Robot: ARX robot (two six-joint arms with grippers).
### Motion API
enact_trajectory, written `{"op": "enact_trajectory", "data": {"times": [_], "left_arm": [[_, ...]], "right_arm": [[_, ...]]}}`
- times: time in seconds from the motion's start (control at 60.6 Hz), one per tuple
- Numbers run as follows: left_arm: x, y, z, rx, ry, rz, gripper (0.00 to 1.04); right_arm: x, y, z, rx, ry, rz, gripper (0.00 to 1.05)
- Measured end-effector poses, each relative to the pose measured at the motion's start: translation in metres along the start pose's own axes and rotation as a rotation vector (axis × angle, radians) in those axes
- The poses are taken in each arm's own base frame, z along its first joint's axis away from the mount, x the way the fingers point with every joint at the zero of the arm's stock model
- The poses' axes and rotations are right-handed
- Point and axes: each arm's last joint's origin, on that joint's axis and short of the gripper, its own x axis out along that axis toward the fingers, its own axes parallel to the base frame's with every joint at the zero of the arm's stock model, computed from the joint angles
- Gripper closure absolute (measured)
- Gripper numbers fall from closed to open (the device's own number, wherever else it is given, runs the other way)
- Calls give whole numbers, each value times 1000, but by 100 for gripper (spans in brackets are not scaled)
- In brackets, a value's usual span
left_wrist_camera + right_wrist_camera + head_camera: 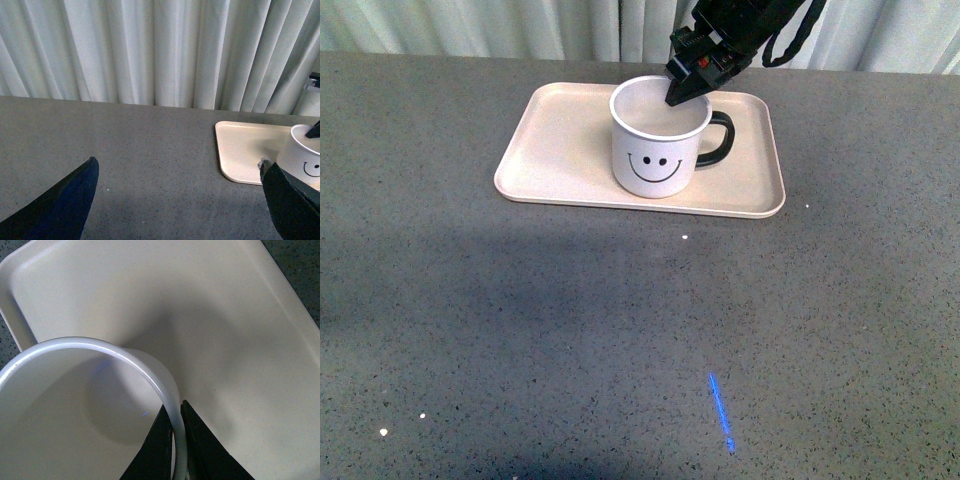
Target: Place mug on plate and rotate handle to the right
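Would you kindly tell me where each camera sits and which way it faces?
Front: on the robot's body, facing down over the table at the mug on the plate; right jaws enter from above.
Left wrist: low over the table, facing the curtain; left jaws open.
Right wrist: above the mug, looking down; right jaws pinch its rim.
Shared: all show mug and plate.

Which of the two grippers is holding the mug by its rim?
The right gripper: its fingers pinch the mug rim, one inside, one outside. The left gripper hangs open over the table, apart from it.
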Motion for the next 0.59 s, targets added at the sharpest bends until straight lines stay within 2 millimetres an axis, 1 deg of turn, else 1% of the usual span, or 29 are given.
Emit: {"op": "enact_trajectory", "data": {"times": [0.033,0.198,0.231,0.297,0.33,0.346,0.412,0.429,0.462,0.495,0.544,0.594], "left_arm": [[0,0,0,0,0,0,9],[0,0,0,0,0,0,9],[0,0,0,0,0,0,9],[0,0,0,0,0,0,9],[0,0,0,0,0,0,9],[0,0,0,0,0,0,9],[0,0,0,0,0,0,9],[0,0,0,0,0,0,9],[0,0,0,0,0,0,9],[0,0,0,0,0,0,9],[0,0,0,0,0,0,9],[0,0,0,0,0,0,9]], "right_arm": [[1,0,-1,-2,4,0,96],[7,-2,-5,-13,24,-4,69],[7,-2,-5,-20,23,-10,66],[6,-3,-5,-40,20,-11,55],[4,-3,-4,-53,12,-12,48],[1,-3,-3,-64,4,-9,43],[-7,-3,1,-89,-25,-6,31],[-12,-3,3,-93,-41,-5,25],[-22,-2,5,-102,-71,7,18],[-30,0,7,-113,-100,17,13],[-44,2,9,-123,-150,35,8],[-58,5,11,-133,-196,51,9]]}}
